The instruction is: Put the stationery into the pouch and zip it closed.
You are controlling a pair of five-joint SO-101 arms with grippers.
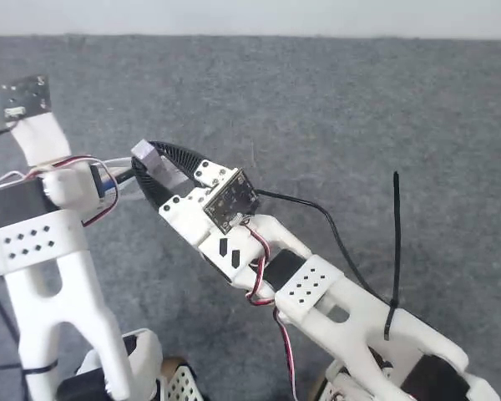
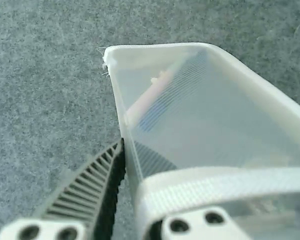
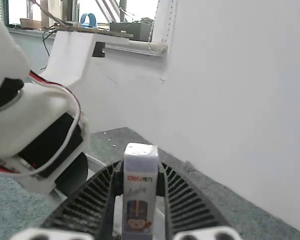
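The right tool point(image 3: 140, 172) is clamped on a small rectangular block point(image 3: 140, 196). The block is pale and hard-edged, with a printed wrapper, and stands upright between two grey ribbed fingers point(image 3: 90, 200). Its flat top rises just past their tips. In the high view the same block point(image 1: 156, 164) sits in the right tool point(image 1: 161, 172) above the table point(image 1: 359, 100), near the wrist of the left arm.

The left tool point(image 2: 130, 160) holds the pouch point(image 2: 205, 115), a soft, translucent, frosted sleeve with rounded corners. A stitched white seam runs along its far edge, and a woven white band crosses it next to the tool's body. One ribbed grey finger point(image 2: 90, 195), edged with a black toothed pad, presses against the pouch's side wall. The other finger is hidden under the plastic, so the grip looks closed on the pouch, though the view does not settle it fully. The pouch is lifted off the table, with its far corner pointing away from the tool.

Through the wall of the pouch a slim pen point(image 2: 150, 95) shows faintly as a pinkish length lying slantwise inside.

The table has a grey, felt-like nap. A broad stretch of it runs from both tools to its straight far edge, where a pale wall point(image 1: 250, 17) begins. The two tools are close together, with the block just beside the pouch end.
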